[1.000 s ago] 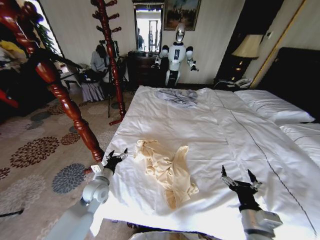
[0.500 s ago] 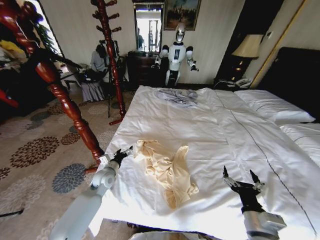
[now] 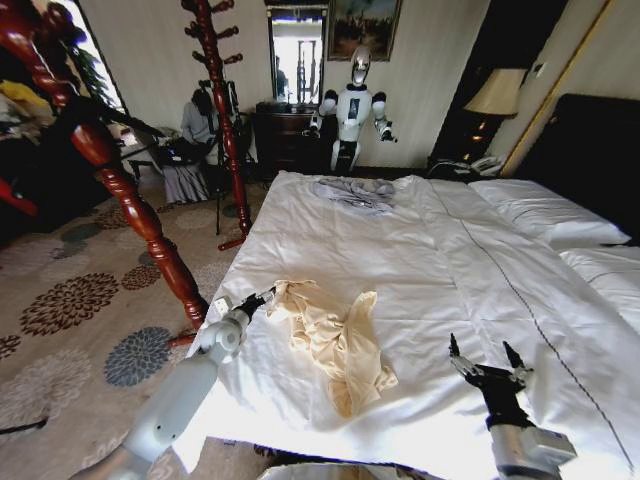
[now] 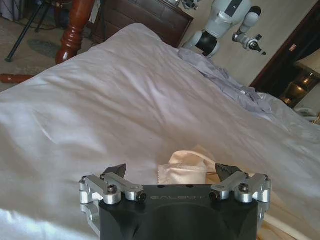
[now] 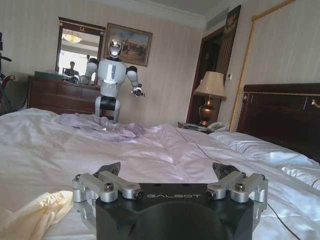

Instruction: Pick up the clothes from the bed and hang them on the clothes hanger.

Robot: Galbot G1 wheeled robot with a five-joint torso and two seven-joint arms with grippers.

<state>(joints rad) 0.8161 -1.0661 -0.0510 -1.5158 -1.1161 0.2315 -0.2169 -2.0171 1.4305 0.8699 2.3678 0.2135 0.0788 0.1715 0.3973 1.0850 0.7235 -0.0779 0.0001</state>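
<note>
The clothes, a pale cream-yellow T-shirt [image 3: 335,335], lie crumpled on the white bed [image 3: 430,260] near its front left corner. My left gripper [image 3: 262,297] is open and sits right at the shirt's near-left edge, low over the duvet. In the left wrist view the shirt's edge [image 4: 187,165] lies between the open fingers of my left gripper [image 4: 171,171]. My right gripper [image 3: 486,359] hovers open over bare duvet to the right of the shirt, apart from it. The right wrist view catches a corner of the shirt [image 5: 30,217] off to one side. The clothes hanger is a wooden coat stand left of the bed.
A grey garment [image 3: 355,192] lies at the bed's far end. Two reddish-brown wooden coat stands [image 3: 140,215] [image 3: 222,110] rise on the patterned carpet left of the bed. A white humanoid robot [image 3: 350,110], dresser and lamp [image 3: 495,95] line the far wall. Pillows [image 3: 540,210] lie at right.
My left arm has reached forward and right, bringing its open gripper from the bed's left edge up to the shirt's edge. The right gripper has drifted slightly right.
</note>
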